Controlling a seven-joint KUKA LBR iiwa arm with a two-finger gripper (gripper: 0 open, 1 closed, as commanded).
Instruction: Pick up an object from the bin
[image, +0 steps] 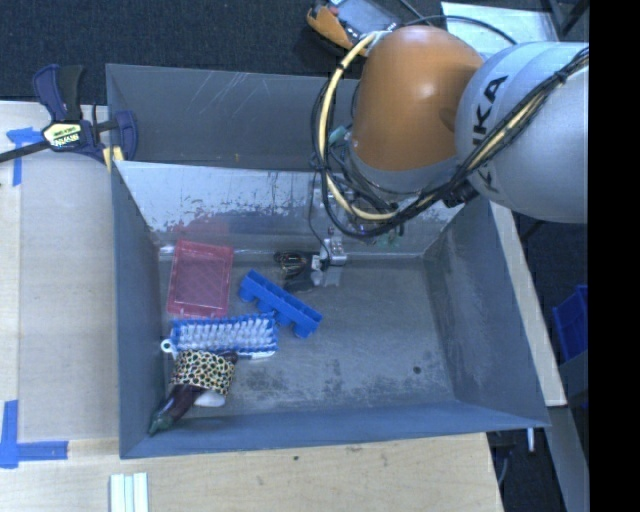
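Currently tool (327, 262) low at back wall of bin (400, 350), just beside small dark object (291, 261), blue toothed plastic piece (280, 303) near, tool spread or pressed together: cannot tell.

One pink box (199, 278), one blue bracket (280, 303), one brush (225, 336), one leopard-print pouch (205, 372), one black clip (291, 261)

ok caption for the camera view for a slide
KUKA arm's gripper low at the bin's back beside a small black object; blue toothed piece, blue brush, pink box nearby
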